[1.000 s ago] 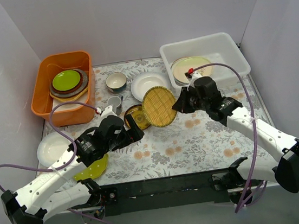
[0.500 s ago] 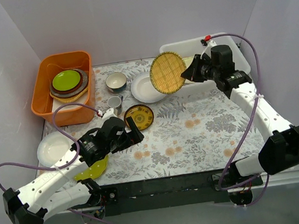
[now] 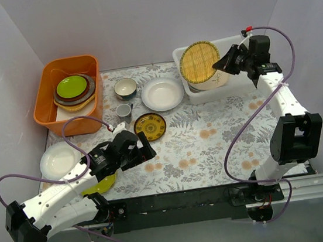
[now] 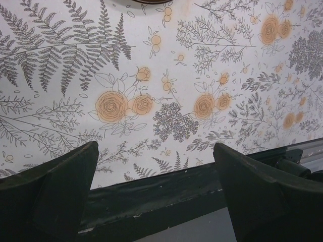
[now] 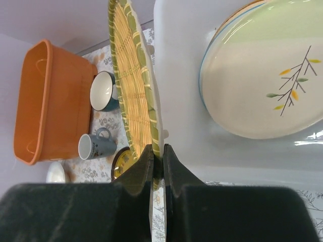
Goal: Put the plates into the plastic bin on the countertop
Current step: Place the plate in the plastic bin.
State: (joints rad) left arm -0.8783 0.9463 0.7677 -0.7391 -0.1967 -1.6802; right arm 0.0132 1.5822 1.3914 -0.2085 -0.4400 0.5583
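Observation:
My right gripper [image 3: 225,64] is shut on the edge of the woven-straw yellow plate [image 3: 199,62] and holds it on edge above the left part of the white plastic bin [image 3: 240,43]. In the right wrist view the fingers [image 5: 158,161] pinch the plate's rim [image 5: 133,91]. A cream leaf-sprig plate [image 5: 267,85] lies inside the bin [image 5: 186,60]. A white plate [image 3: 161,93], a small brown-and-yellow plate [image 3: 150,126] and a cream plate [image 3: 59,159] lie on the countertop cloth. A lime plate [image 3: 98,185] lies partly under my left arm. My left gripper [image 3: 144,148] is open and empty, low over the cloth [image 4: 156,191].
The orange tub [image 3: 47,105] at the back left holds stacked plates, a lime one on top [image 3: 71,85]. A white-lined teal bowl [image 3: 125,88] and a grey cup [image 3: 124,110] stand beside it. A black rail [image 4: 161,194] runs along the near table edge.
My right gripper carried the woven plate from the middle of the table up and back-right to over the bin. My left arm shifted slightly toward the near edge.

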